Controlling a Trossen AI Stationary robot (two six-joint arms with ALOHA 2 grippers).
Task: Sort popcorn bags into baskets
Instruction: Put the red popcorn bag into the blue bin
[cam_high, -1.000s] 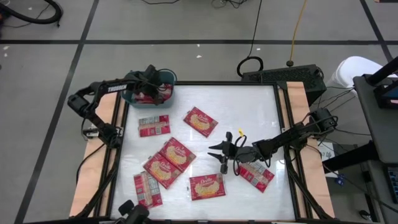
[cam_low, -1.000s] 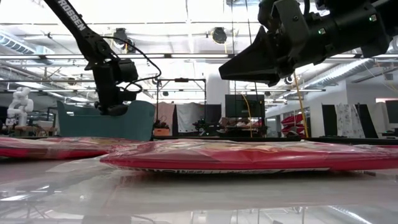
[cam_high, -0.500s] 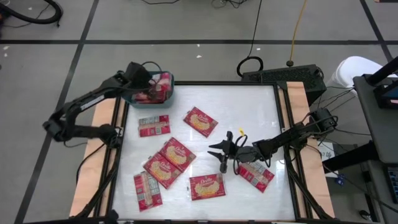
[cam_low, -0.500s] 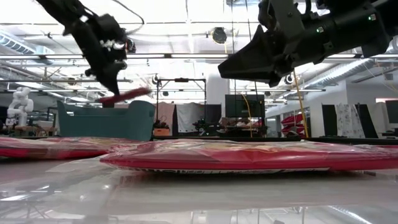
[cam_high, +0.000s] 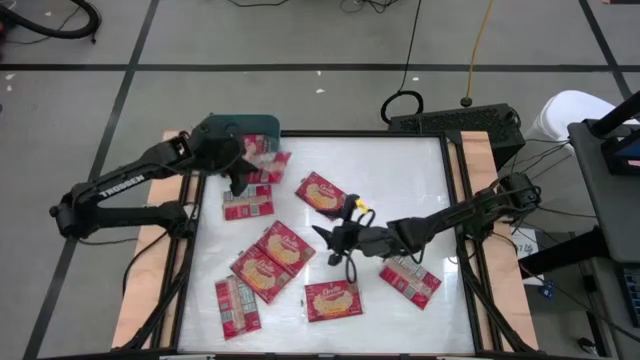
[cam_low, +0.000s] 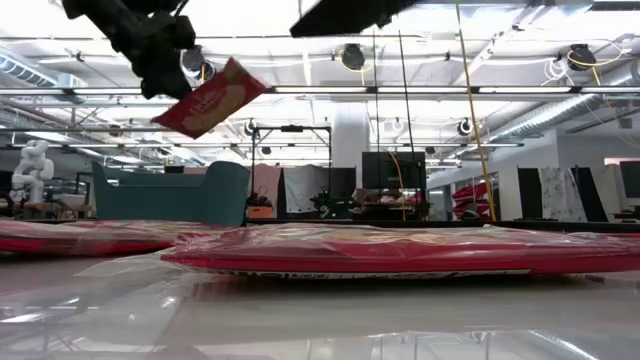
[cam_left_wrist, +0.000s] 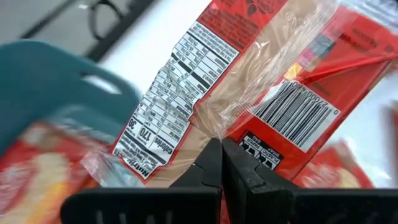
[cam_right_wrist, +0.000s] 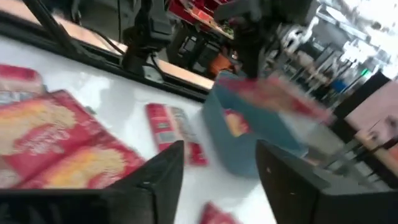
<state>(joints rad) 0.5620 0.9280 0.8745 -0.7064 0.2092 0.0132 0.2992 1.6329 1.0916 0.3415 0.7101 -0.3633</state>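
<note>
Heads up: your left fingers (cam_left_wrist: 221, 163) are pressed tight on just the clear back seam of a bag (cam_high: 262, 164), lifted off the surface near the tub (cam_high: 262, 125) at about 11 o'clock. That film could slip or tear, and the bag hangs tilted, so I'd guess it lands outside the tub if it lets go. Near the table's centre, your right fingers (cam_high: 334, 243) are spread wide, holding nothing, above loose bags (cam_high: 272, 260). Come down crooked and you could just shove a packet or snag two.

White table (cam_high: 420, 190); black cable (cam_high: 402, 102) on floor.
</note>
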